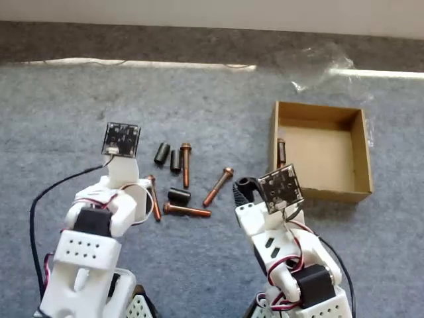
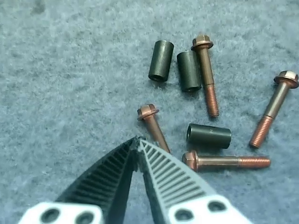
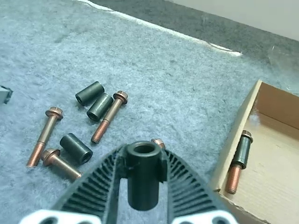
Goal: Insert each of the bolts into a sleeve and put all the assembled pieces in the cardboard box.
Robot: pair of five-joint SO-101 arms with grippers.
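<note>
Right end effector (image 3: 142, 153) grips a sleeve (image 3: 141, 186), near-left of the box (image 1: 361, 156). Left end effector (image 2: 137, 143) is closed and empty, held above a bolt (image 2: 150, 120), not touching it.

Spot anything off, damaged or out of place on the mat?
Nothing stands out. Four loose bolts and three sleeves lie scattered on the mat, none visibly damaged. The right gripper holds a fourth sleeve, and one assembled piece lies inside the cardboard box by its wall. The only stray item is crumpled clear plastic beyond the box.
</note>
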